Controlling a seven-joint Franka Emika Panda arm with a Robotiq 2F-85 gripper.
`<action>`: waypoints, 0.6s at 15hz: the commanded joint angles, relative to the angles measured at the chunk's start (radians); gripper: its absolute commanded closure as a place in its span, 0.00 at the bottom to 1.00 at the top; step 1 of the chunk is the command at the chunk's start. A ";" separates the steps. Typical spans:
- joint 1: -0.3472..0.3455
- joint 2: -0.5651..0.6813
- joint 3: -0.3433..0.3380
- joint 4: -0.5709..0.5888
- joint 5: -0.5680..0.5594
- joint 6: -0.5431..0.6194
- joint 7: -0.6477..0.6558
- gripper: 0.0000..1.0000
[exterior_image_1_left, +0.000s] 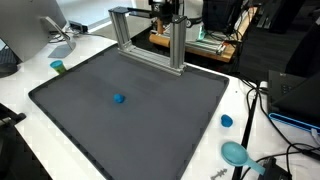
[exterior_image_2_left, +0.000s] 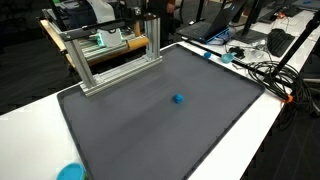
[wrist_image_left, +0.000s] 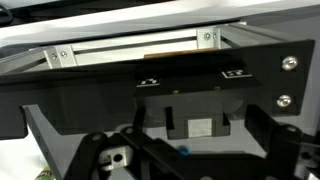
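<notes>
A blue cup, contents unseen, is set well apart from the frame; the pincer is held apart, raised beside the frame.

Item: white surface carrying a large dark grey mat, seen in both exterior views. Aluminium frame standing at the mat's far edge; black cables trailing along one side. Cluttered workbenches behind, with a dim room beyond.

A blue object lies on the dark mat, apart from the metal frame.
</notes>
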 joint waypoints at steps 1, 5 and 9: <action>-0.002 -0.016 -0.007 -0.027 -0.004 0.018 -0.012 0.00; 0.001 -0.039 -0.021 -0.064 0.004 0.052 -0.029 0.03; 0.006 -0.039 -0.022 -0.102 -0.002 0.104 -0.055 0.14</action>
